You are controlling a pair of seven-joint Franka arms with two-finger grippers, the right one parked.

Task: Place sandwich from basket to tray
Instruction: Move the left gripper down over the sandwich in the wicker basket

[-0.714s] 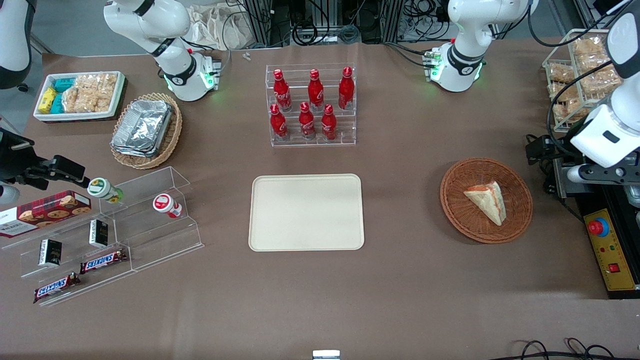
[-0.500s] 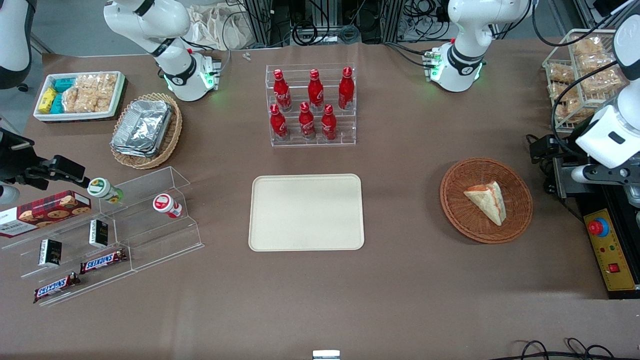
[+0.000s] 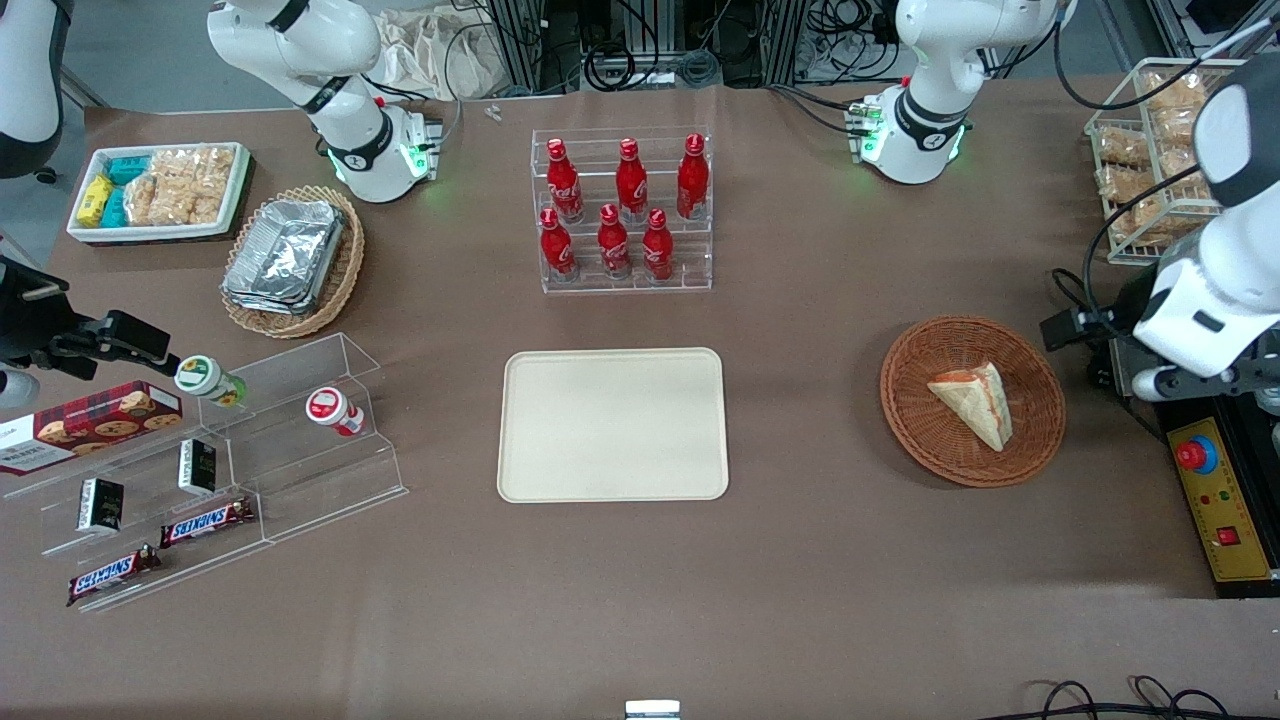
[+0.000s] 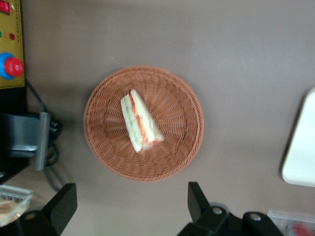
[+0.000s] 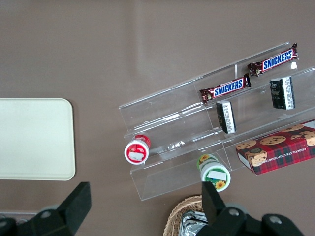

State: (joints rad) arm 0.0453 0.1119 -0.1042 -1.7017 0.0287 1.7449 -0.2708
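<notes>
The small triangular sandwich wedge of pale white bread [image 3: 973, 402] lies flat in the round, shallow, reddish-brown woven wicker basket [image 3: 1030, 441], roughly at its centre. Orange-red and green filling layers show along one long edge [image 4: 140, 121]. The basket stands on the brown counter [image 3: 820, 560] toward the working arm's end. The flat cream-beige rectangular tray with rounded corners and a low rim [image 3: 613, 424] lies mid-counter, well apart from the basket.

Brown matte tabletop [image 3: 820, 600], evenly lit, soft shadows only. At twelve o'clock, dark metal framing and tangled black cables [image 3: 640, 45]. At ten o'clock, a strip of grey floor [image 3: 130, 50]. At four o'clock, yellow control box [image 3: 1225, 500] with red button.
</notes>
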